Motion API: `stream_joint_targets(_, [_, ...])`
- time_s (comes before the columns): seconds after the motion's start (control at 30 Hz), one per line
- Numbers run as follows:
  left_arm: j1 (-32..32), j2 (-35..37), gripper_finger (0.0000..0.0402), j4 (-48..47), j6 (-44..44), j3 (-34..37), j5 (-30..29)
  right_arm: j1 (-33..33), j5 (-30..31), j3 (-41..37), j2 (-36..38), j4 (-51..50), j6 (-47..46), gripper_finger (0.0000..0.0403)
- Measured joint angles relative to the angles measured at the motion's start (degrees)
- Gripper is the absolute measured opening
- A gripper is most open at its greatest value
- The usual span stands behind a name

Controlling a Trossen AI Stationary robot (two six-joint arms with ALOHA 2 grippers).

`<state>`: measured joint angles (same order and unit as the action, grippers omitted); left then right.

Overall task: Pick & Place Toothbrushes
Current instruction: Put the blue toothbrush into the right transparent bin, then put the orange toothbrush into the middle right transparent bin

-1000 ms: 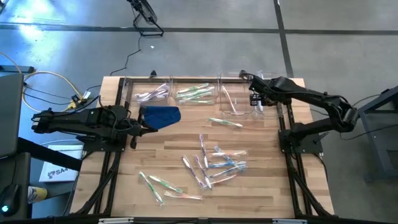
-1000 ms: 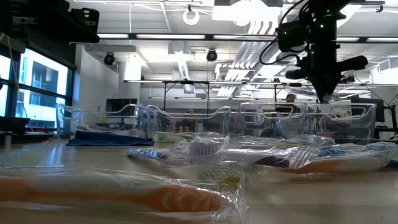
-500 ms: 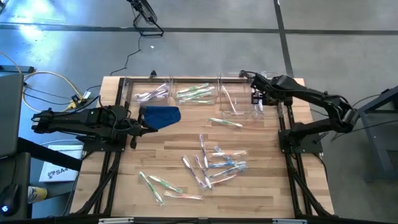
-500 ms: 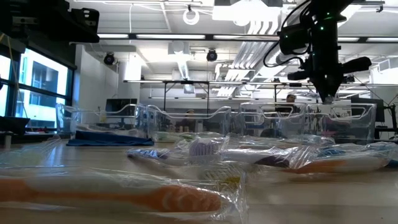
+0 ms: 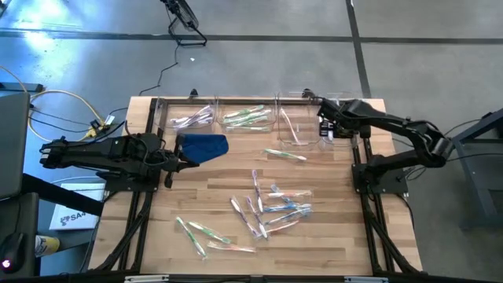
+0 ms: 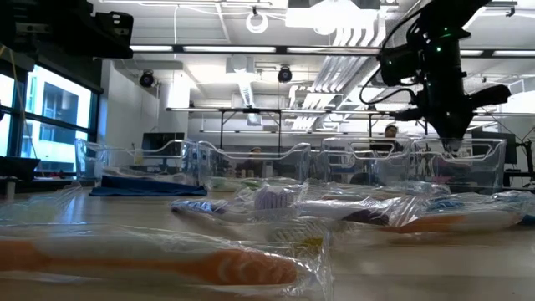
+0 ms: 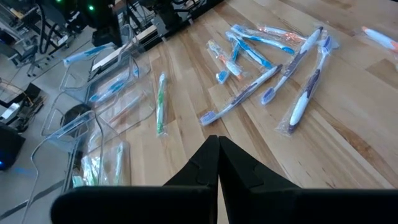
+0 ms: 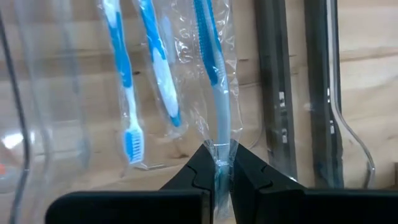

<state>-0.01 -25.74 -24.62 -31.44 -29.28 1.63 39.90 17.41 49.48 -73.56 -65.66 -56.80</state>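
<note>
Wrapped toothbrushes with blue, pink and green handles lie scattered on the wooden table; a few more lie near the front left. My right gripper is over the far-right clear bin and is shut on a blue toothbrush in clear wrap. Two more blue toothbrushes lie in that bin. My left gripper waits shut at the table's left, beside the blue cloth. My right gripper pinches the blue toothbrush by the bristle end, wrap and all, between its two fingers. The fingers point down from above. The brush reaches away from the fingers along their line, handle end farthest. Whether that end touches the bin floor, I cannot tell.
A row of clear bins stands along the far edge; one holds whitish-pink brushes, one green brushes, and one holds a single brush. A green brush lies in front of the bins. The bin walls rise around my right gripper.
My right gripper has moved a little toward the table's right edge and slightly down over the far-right bin, still shut on the blue toothbrush.
</note>
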Motion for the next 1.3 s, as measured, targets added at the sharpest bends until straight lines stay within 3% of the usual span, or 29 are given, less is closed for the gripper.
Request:
stream_joint_targets(0.53, [0.0,0.0,0.0001,0.0,0.0,0.0,-0.2,0.0,0.2,-0.3,0.0,0.6,1.4,0.002])
stream_joint_targets(0.73, [0.0,0.0,0.0001,-0.9,0.2,0.0,-0.4,0.0,4.7,-0.4,0.0,1.9,1.0,0.0071])
stream_joint_targets(1.03, [0.0,0.0,0.0001,-1.1,0.2,0.0,-0.8,0.0,4.8,-0.4,0.0,4.6,3.6,0.0152])
stream_joint_targets(1.17, [0.0,0.0,0.0001,-1.1,0.2,0.0,-0.8,0.0,1.7,0.9,0.0,4.4,5.5,0.0157])
stream_joint_targets(1.3, [0.0,0.0,0.0001,-1.0,0.2,0.0,-0.8,0.0,-0.5,4.1,0.1,4.1,9.7,0.0133])
